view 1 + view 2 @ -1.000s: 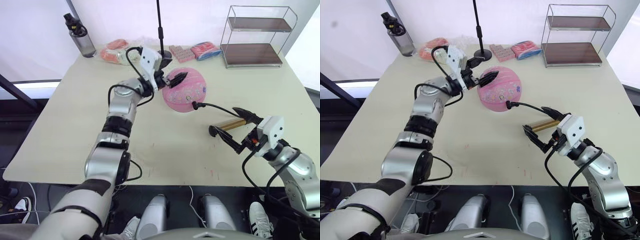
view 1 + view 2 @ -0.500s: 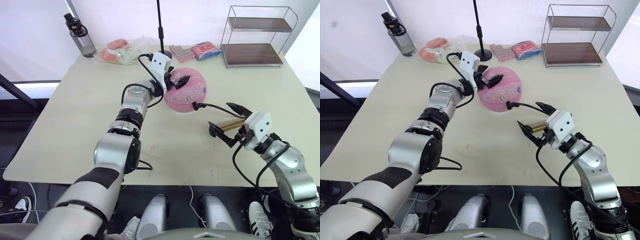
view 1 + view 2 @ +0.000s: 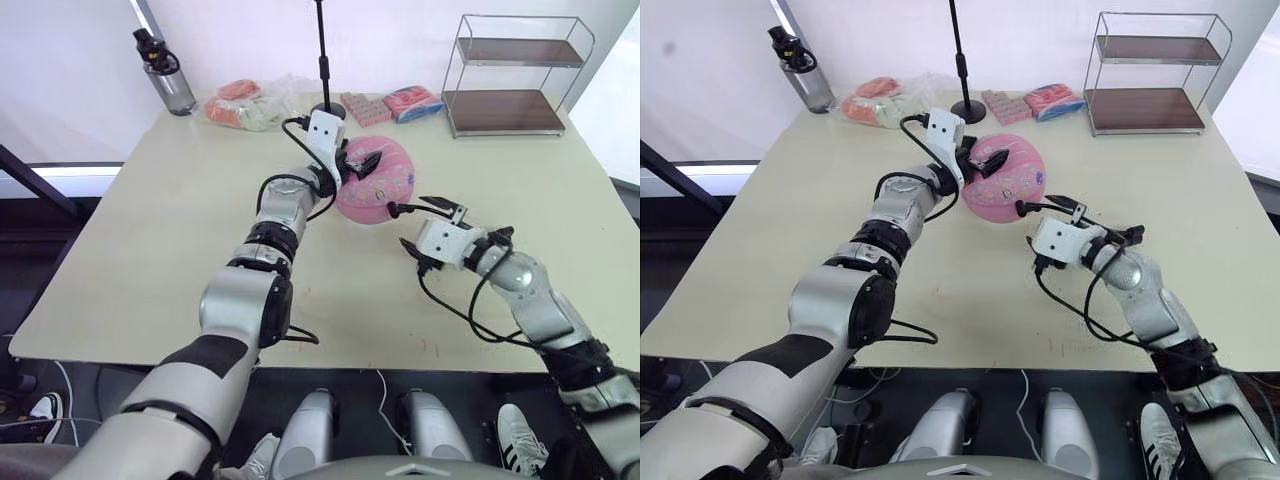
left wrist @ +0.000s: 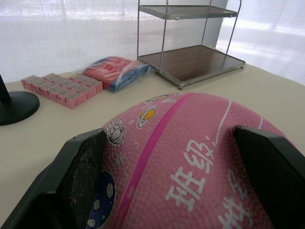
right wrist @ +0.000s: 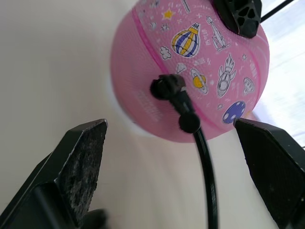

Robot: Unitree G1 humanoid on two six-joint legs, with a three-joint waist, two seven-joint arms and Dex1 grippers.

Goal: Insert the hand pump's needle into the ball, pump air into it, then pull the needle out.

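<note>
Left eye view puts the counter [image 3: 150, 250] under everything, with the ball [image 3: 377, 182] near its middle. Our left tool [image 3: 360, 163] clamps the ball at its 10 o'clock side, fingers [image 4: 78, 176] pressed against the skin. The needle fitting [image 5: 167, 88] already sits in the valve. Our right tool [image 5: 171, 157] hangs spread wide, empty, facing it. We should brace the ball firmly and grasp the fitting squarely.
</note>
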